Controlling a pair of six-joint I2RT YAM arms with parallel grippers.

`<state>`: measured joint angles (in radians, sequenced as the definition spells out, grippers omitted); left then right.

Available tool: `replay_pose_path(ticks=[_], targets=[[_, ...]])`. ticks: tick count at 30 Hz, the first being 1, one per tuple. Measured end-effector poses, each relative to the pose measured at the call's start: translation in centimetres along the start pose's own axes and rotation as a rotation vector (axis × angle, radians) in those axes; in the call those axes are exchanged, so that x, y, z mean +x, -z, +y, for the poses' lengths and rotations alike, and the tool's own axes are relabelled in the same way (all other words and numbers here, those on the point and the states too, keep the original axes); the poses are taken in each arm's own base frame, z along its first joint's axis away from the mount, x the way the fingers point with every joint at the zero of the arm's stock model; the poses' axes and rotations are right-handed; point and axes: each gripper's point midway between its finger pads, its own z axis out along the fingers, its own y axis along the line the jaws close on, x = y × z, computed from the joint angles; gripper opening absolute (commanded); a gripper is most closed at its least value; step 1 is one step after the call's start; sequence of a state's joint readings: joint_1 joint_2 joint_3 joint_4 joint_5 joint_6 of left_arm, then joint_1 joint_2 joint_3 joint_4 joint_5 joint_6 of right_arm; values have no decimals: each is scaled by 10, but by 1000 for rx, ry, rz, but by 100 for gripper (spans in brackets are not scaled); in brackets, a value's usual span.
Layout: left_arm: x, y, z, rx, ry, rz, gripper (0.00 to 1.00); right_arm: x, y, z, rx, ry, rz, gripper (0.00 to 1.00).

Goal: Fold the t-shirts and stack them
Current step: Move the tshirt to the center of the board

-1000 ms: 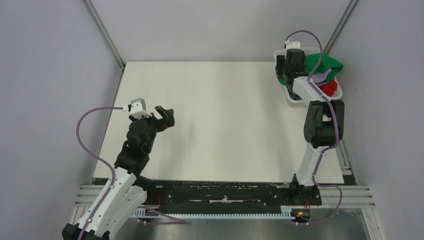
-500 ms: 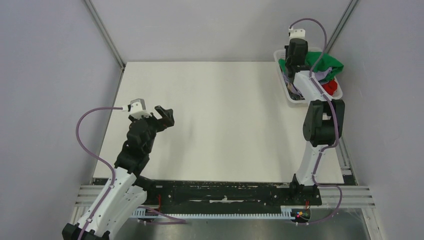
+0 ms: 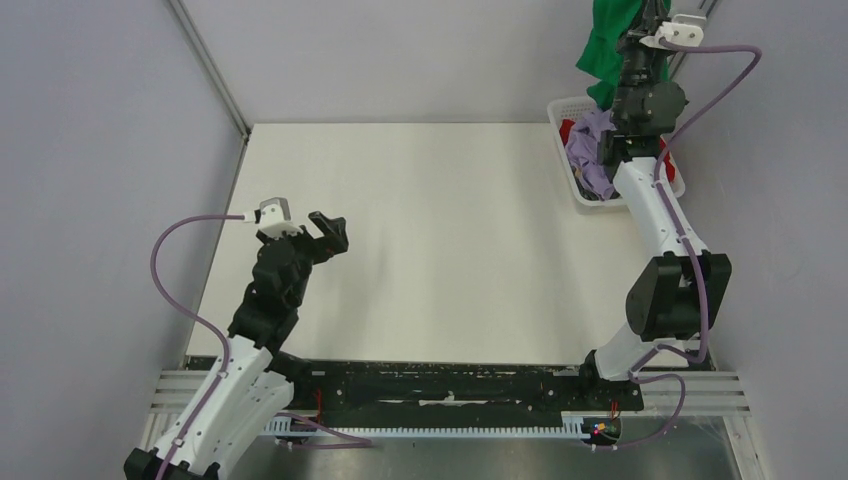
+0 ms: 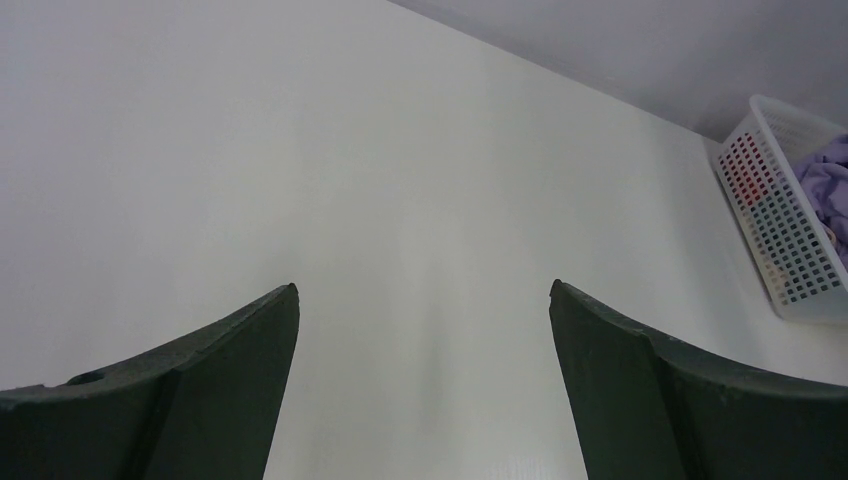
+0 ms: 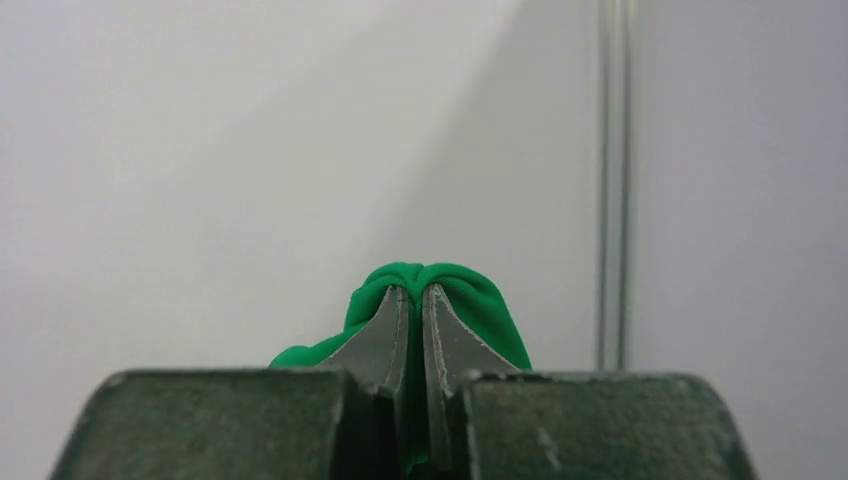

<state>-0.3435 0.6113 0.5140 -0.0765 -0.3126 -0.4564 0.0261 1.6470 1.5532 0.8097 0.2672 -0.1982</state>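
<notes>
My right gripper (image 5: pixel 416 290) is shut on a pinched fold of the bright green t-shirt (image 5: pixel 482 303). In the top view this gripper (image 3: pixel 636 12) is raised high at the back right. The green t-shirt (image 3: pixel 604 48) hangs from it above the basket. The pale lavender t-shirt (image 3: pixel 592 152) lies crumpled in the basket. A bit of the red t-shirt (image 3: pixel 567 130) shows beside it. My left gripper (image 3: pixel 328 232) hovers open over the left of the table, its jaws (image 4: pixel 422 288) wide apart with nothing between them.
The white lattice basket (image 3: pixel 588 203) stands at the table's back right corner, also in the left wrist view (image 4: pixel 790 262). The white table (image 3: pixel 430 240) is bounded by grey walls, with metal corner posts at the back.
The right gripper closed on the green t-shirt in the basket and lifted it upward and back. The lavender shirt now shows on top in the basket. The left arm stayed still.
</notes>
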Motion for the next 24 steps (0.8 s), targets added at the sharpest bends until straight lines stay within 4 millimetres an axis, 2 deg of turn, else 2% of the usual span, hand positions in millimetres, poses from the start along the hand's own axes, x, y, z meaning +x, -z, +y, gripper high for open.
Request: replay_pose_path(ticks=[2, 9, 13, 18, 24], targets=[[-2, 1, -1, 4, 2, -7, 100, -26, -3, 13, -71, -67, -104, 0], [-8, 5, -2, 14, 10, -29, 100, -101, -7, 84, -439, -329, -324, 0], [-7, 4, -2, 13, 9, -26, 100, -146, -2, 116, -591, -431, -408, 0], [-7, 4, -2, 13, 9, -27, 100, -188, 25, 153, -770, -551, -456, 0], [-8, 5, -2, 14, 10, -29, 100, -201, 74, 217, -978, -688, -393, 0]])
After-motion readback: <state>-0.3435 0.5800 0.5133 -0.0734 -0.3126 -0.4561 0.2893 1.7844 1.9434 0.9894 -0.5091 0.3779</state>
